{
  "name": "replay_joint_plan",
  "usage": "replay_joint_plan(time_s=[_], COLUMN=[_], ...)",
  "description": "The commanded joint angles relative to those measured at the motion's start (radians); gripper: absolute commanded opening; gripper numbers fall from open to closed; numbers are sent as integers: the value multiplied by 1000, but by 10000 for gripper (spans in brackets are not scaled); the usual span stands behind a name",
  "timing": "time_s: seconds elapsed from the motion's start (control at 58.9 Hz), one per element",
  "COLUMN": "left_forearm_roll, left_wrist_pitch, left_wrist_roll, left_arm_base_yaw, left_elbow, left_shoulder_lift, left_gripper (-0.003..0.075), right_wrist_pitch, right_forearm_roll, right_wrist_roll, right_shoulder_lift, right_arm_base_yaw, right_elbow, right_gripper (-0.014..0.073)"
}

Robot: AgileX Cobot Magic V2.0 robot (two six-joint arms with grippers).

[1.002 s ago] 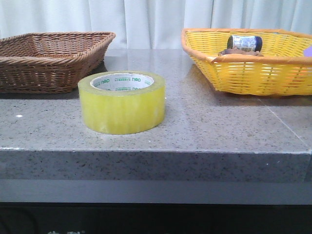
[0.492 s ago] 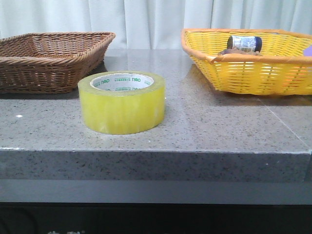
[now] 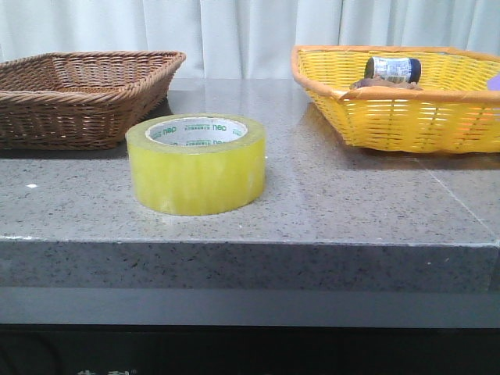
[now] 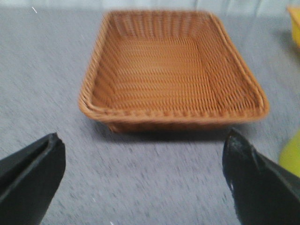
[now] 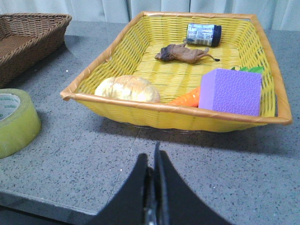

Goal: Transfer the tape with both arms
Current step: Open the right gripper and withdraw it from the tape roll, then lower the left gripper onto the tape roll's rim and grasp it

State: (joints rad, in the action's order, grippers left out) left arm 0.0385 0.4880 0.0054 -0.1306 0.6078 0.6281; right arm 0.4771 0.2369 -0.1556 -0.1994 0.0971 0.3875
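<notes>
The tape [image 3: 196, 164], a wide translucent yellow roll with a white core and green print, lies flat on the grey stone table [image 3: 328, 203], left of centre. No arm shows in the front view. In the left wrist view my left gripper [image 4: 143, 180] is wide open and empty over bare table in front of the brown basket [image 4: 171, 70]; a yellow edge of the tape [image 4: 291, 154] shows beside one finger. In the right wrist view my right gripper [image 5: 152, 161] is shut and empty, over the table before the yellow basket [image 5: 178, 110]; the tape [image 5: 16, 122] lies off to its side.
The brown wicker basket [image 3: 78, 90] stands at the back left. The yellow basket [image 3: 398, 98] at the back right holds a small bottle [image 5: 203, 34], a toy lion [image 5: 185, 54], a bread roll [image 5: 127, 89], a carrot [image 5: 187, 99] and a purple block [image 5: 230, 91].
</notes>
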Motion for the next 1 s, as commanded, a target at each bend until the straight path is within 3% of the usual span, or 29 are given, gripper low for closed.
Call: replay_joint_plan(time_s=[0.0, 0.153, 0.34, 0.679, 0.985], left_forearm_roll=[15, 71, 144, 267, 281], left_wrist_pitch=[19, 99, 79, 74, 32], left_wrist_roll=[11, 11, 11, 11, 11], left_arm_base_yaw=[-57, -181, -335, -403, -437], left_elbow=[78, 157, 244, 398, 475], left_shoulder_lift=[77, 217, 435, 712, 850], left_gripper=[671, 671, 671, 671, 670], right_wrist_pitch=[-91, -89, -89, -89, -89], right_forearm_roll=[10, 10, 10, 10, 10], right_wrist_roll=[1, 1, 1, 1, 1], right_shoulder_lift=[-10, -10, -10, -10, -10], right_arm_base_yaw=[-6, -6, -6, -6, -6], right_elbow=[22, 21, 21, 21, 21], right_gripper=[-75, -75, -75, -75, -75])
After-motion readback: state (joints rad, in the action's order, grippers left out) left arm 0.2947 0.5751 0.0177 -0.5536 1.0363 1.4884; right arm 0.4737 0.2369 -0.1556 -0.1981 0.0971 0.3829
